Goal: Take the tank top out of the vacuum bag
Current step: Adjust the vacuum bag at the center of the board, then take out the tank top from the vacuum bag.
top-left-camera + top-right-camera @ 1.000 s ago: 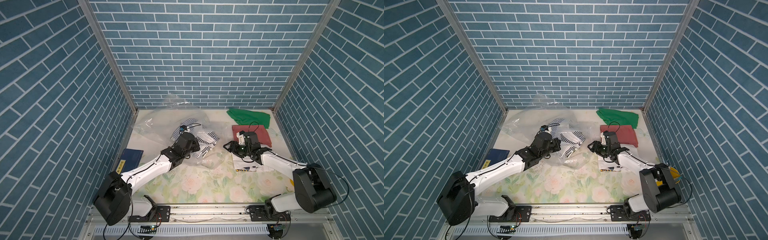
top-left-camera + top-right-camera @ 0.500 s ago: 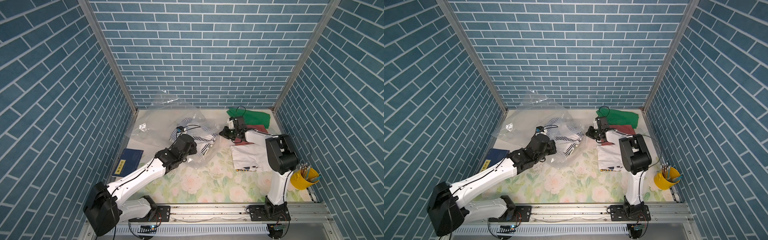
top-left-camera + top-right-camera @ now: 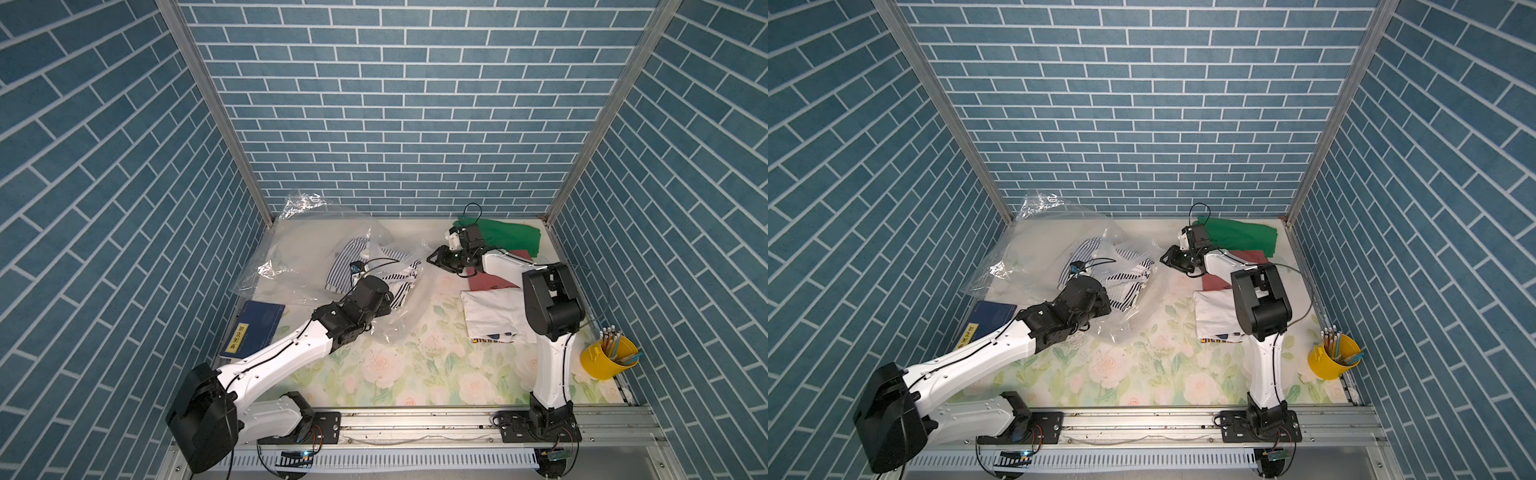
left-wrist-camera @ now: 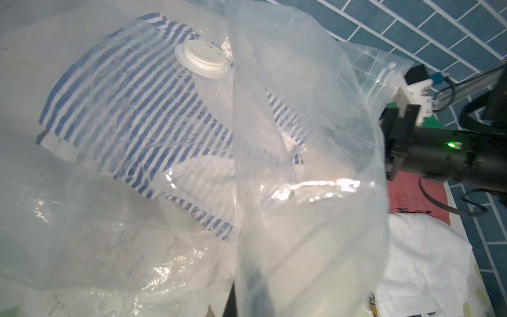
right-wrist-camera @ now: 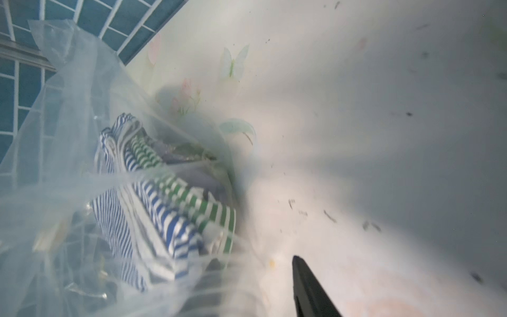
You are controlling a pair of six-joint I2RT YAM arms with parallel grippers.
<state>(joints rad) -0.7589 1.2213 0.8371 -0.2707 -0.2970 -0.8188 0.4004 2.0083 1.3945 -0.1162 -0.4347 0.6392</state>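
Progress is slight so far: the tank top (image 3: 365,272), striped blue and white, lies wholly inside the bag (image 3: 299,253). It is bunched under the clear film right by the bag's white valve (image 4: 203,59), and no part of it pokes past the plastic in either wrist view. Your left gripper (image 3: 387,296) sits at the bag's near edge with its jaws closed. Film rises from right at its fingers, so I judge it has a pinch of the plastic and is holding that side up, though the pinch itself is hidden. Your right gripper (image 3: 435,259) hovers just beside the bag, on the side toward the right arm, with its jaws parted and empty. As far as you can see, it touches neither film nor cloth. Lifting and loosening the bag looks done; whether its mouth is open I cannot tell. Nearly everything that counts is left: reach into the bag, take hold of the tank top, draw it clear and set it down beside the bag.
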